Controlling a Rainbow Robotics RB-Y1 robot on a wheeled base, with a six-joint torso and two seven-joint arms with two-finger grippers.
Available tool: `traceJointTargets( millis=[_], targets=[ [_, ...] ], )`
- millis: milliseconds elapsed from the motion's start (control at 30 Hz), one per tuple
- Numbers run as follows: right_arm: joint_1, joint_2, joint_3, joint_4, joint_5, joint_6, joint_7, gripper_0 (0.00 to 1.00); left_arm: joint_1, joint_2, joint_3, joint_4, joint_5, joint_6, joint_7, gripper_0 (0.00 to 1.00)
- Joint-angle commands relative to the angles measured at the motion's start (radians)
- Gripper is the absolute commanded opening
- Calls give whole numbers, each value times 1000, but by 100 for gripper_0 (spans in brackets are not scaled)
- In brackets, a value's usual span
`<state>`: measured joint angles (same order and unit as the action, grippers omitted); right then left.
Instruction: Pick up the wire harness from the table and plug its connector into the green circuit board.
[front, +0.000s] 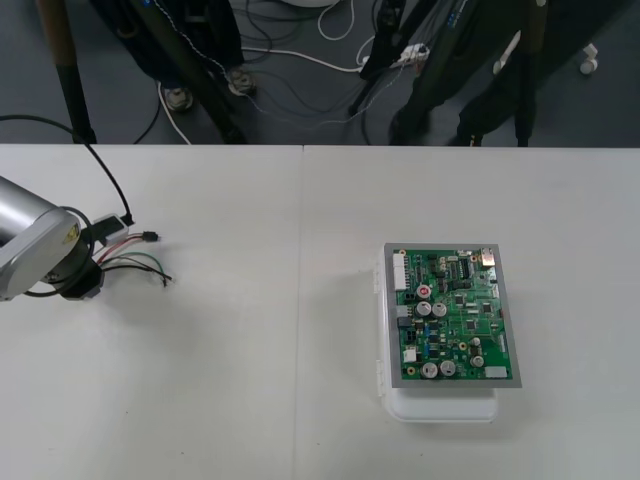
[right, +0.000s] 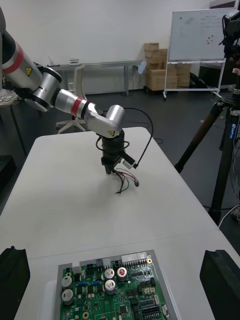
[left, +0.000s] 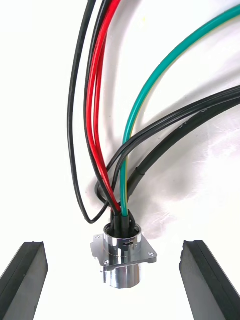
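Hovering low over the left side of the table (front: 250, 390), the left gripper (left: 112, 246) is keeping its black fingers (left: 27, 272) spread wide and is gripping nothing. They are standing one on each side of the round metal socket (left: 122, 257), apart from it on both sides.

To my eye the pick-up is only starting. I'd say the gripper should stay centred on the socket and come straight down. It should then close on the barrel or on the bunched wires just behind the square flange, not on the flange corners, which look likely to twist out of a pinch. A slow squeeze is probably wise, since the metal looks smooth and the piece is lying loose on the table.

From the socket the wire harness (front: 135, 262) is fanning outward: red wires (left: 97, 100), a green wire (left: 150, 85) and several black ones, all looping away across the table toward its middle. Their free ends are lying just beside the gripper, and I cannot tell which of them carries the plug.

Well apart, over on the right side, the green circuit board (front: 455, 312) is sitting on its white base (front: 440, 408) with nothing plugged in from this harness. The right gripper (right: 116, 252) is waiting near the board with its fingers far apart, holding nothing.
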<state>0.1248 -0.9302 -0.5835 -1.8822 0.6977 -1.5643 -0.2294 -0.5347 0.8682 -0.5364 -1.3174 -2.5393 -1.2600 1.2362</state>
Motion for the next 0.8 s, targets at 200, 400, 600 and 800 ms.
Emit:
traceJointTargets(
  millis=[200, 400, 600, 800],
  targets=[
    [-5, -44, 27, -23, -11, -6, 81, 100, -44, -11, -42, 9, -30, -18, -66, 78],
    [-5, -44, 36, -11, -11, -6, 90, 100, -44, -15, -42, 32, -30, -1, -69, 78],
    [-5, -44, 37, -11, -4, -6, 94, 100, -44, -35, -42, 63, -39, 22, -73, 78],
    [-5, -44, 37, -11, -4, -6, 94, 100, -44, -51, -42, 64, -52, 30, -69, 78]
  ],
)
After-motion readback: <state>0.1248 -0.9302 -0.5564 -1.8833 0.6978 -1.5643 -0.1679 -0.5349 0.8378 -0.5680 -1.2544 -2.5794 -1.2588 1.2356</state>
